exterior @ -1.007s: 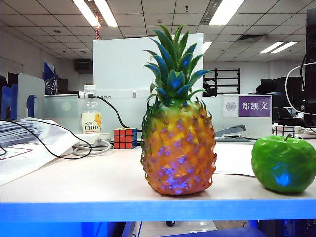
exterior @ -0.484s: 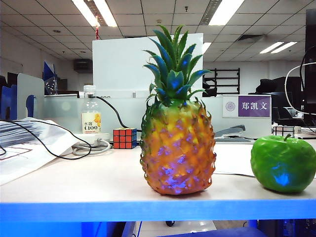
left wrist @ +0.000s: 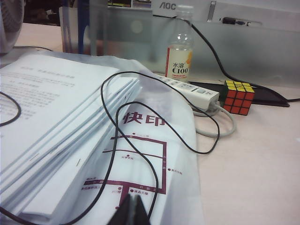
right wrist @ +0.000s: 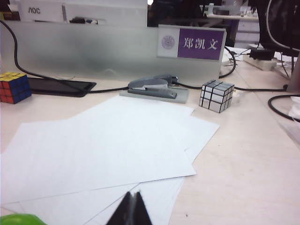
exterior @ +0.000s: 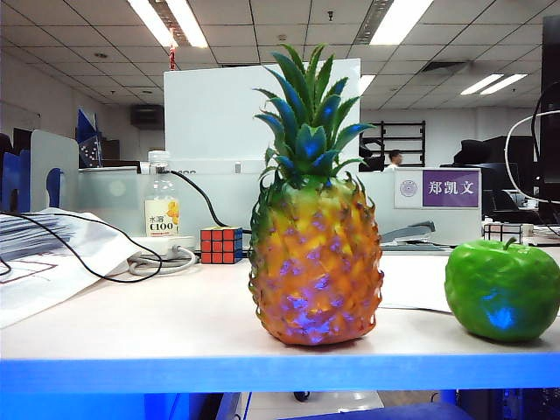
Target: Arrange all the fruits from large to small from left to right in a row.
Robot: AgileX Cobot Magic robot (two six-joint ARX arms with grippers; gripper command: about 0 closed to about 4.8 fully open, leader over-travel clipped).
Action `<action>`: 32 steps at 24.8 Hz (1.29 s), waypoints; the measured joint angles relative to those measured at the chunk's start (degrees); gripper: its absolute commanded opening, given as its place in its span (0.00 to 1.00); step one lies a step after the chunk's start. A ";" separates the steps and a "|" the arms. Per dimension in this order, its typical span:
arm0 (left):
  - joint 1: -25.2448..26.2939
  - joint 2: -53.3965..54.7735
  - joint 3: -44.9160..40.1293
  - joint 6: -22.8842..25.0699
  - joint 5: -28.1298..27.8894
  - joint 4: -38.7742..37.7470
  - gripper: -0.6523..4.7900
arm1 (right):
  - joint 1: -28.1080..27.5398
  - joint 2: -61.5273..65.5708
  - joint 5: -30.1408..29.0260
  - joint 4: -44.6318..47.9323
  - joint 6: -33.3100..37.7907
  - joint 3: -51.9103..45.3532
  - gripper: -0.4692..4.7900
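- On the near edge of the pale table [exterior: 131,324], exterior view: pineapple [exterior: 315,262] stands upright at centre; green apple [exterior: 502,290] sits to its right, apart from it, partly cut by the frame edge.
- Order so far reads large then medium, left to right. Kiwi not visible in any view; whether it lies further right cannot be told, so the row's last place is unconfirmed.
- Pineapple: orange-yellow scaled body, green spiky crown. Apple: glossy bright green with a short stem; a sliver of it shows at the frame edge in the right wrist view.
- Left gripper [left wrist: 133,212]: tips pressed together, holding nothing, poised over a bagged stack of papers [left wrist: 56,126] crossed by a black cable [left wrist: 104,112].
- Right gripper [right wrist: 131,211]: tips likewise closed, empty, above loose white sheets [right wrist: 103,150].
- Neither gripper is near a fruit; the left is still, the right is moving.
- Rubik's cube [exterior: 221,245] and bottle [exterior: 162,206] sit further back, outside the row.
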 measured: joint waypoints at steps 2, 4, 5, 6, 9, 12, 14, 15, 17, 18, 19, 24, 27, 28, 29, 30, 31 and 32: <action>0.00 -0.02 0.00 -0.02 0.00 0.02 0.11 | -2.82 0.00 -2.10 -0.07 -0.31 0.00 0.09; 0.00 0.00 0.00 -0.02 0.00 0.02 0.11 | -4.48 0.00 -2.47 -0.07 -0.46 0.00 0.09; 0.00 0.00 0.02 -0.02 0.00 0.02 0.11 | -5.88 0.00 -2.60 -0.07 -0.90 0.00 0.09; 0.00 0.00 0.00 -0.02 0.00 0.02 0.11 | -6.47 0.00 -2.58 -0.07 -1.11 0.00 0.09; 0.00 0.00 0.00 -0.02 0.00 0.02 0.11 | -6.34 0.00 -2.56 -0.07 -1.53 0.00 0.09; 0.00 0.00 0.00 -0.02 0.00 0.02 0.11 | -5.62 0.00 -3.30 0.02 -1.40 0.00 0.09; 0.00 -0.02 0.00 -0.02 0.00 0.02 0.11 | -3.76 0.00 -3.82 0.42 -1.44 0.00 0.09; 0.00 -0.02 0.00 -0.02 0.00 0.02 0.11 | -2.12 0.00 -3.85 0.81 -1.73 0.00 0.09; 0.00 -0.02 0.02 -0.02 0.00 0.02 0.11 | -0.26 0.00 -3.76 0.83 -2.43 0.00 0.09; 0.00 -0.02 0.00 -0.02 0.00 0.02 0.11 | 0.20 0.00 -3.74 0.81 -2.47 0.00 0.09; 0.00 0.00 0.00 -0.02 0.00 0.02 0.11 | 0.76 0.00 -3.72 0.83 -2.54 0.00 0.09; 0.00 -0.02 0.00 -0.02 0.00 0.02 0.11 | 0.90 0.00 -3.67 0.83 -2.05 0.00 0.09; 0.00 0.00 0.00 -0.02 0.00 0.02 0.11 | 0.87 0.00 -3.69 0.83 -1.88 0.00 0.09; 0.00 0.00 0.00 -0.02 0.00 0.02 0.11 | 0.87 0.00 -3.69 0.85 -1.88 0.00 0.09; 0.00 -0.02 0.00 -0.02 0.00 0.02 0.11 | 0.87 0.00 -3.69 0.83 -1.88 0.00 0.09; 0.00 0.00 0.00 -0.02 0.00 0.02 0.11 | 0.87 0.00 -3.69 0.83 -1.88 0.00 0.09; 0.00 0.00 0.00 -0.02 0.00 0.02 0.11 | 0.87 0.00 -3.69 0.83 -1.88 0.00 0.09; 0.00 0.00 0.00 -0.02 0.00 0.02 0.11 | 0.87 0.00 -3.69 0.83 -1.88 0.00 0.09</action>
